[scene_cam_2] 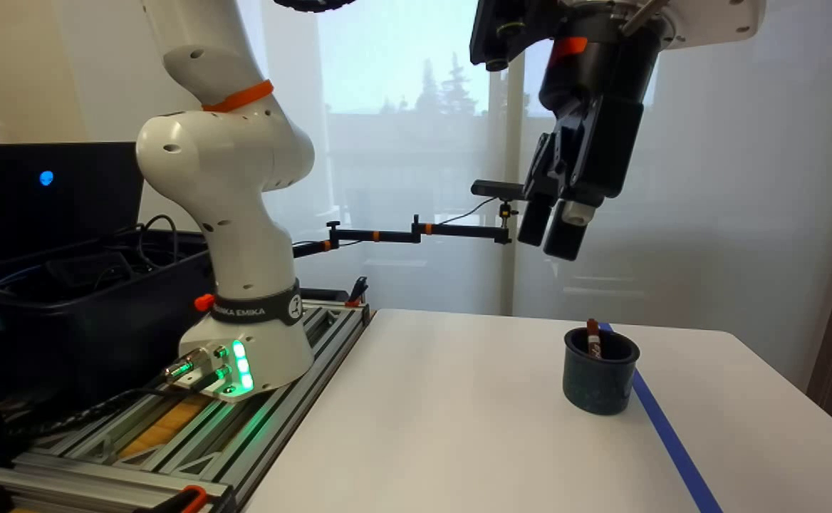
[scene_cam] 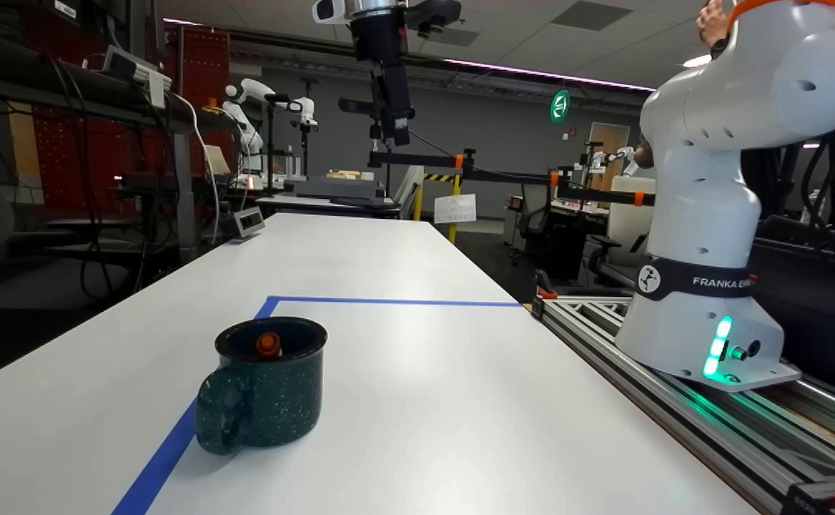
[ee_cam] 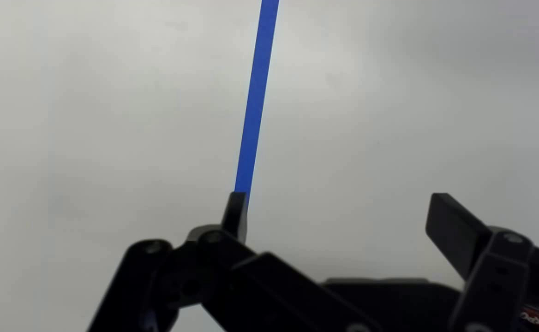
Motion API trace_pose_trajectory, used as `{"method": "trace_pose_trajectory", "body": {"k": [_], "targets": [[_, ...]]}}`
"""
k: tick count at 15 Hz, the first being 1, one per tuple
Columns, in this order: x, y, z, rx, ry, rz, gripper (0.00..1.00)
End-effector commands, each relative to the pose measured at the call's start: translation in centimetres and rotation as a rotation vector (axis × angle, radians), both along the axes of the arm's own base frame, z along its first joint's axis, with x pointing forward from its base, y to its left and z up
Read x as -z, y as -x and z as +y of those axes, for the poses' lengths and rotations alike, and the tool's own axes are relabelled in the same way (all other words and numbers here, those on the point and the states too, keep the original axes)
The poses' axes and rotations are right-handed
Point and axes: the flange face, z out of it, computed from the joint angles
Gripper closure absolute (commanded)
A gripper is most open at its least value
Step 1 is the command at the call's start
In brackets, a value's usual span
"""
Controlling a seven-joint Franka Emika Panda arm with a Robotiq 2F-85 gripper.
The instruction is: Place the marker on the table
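Jaws: parted, with nothing between them, hanging high and well apart from what lies below; the step in hand is likely the reach, so centre first, then descend slowly.
Marker (scene_cam_2: pixel 593 338): leaning inside the mug (scene_cam_2: pixel 600 385), its end seeming just to clear the rim; pinch that short end squarely, keeping off the mug's wall.
Mug: upright, close by the blue tape (scene_cam_2: pixel 669 442); a straight lift should avoid tipping it.
Tabletop (scene_cam_2: pixel 459 413): lower the marker flat here, letting go only on contact, since it could roll.

teal mug (scene_cam: pixel 285 404), upright | round green sign (scene_cam: pixel 560 106) | white paper sheet (scene_cam: pixel 455 208) | brown door (scene_cam: pixel 609 134)
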Motion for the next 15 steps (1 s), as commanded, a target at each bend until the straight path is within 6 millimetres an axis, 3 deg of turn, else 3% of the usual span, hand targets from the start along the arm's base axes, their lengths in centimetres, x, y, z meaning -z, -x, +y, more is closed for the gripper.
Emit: {"method": "trace_pose_trajectory", "body": {"k": [1,11,15], "targets": [[0.0,0.0,0.0,0.000,0.000,0.000,0.00],[0.3,-0.2,0.3,0.004,0.014,-0.002,0.00],[4.5,-2.9,1.7,0.202,-0.077,-0.052,0.00]]}}
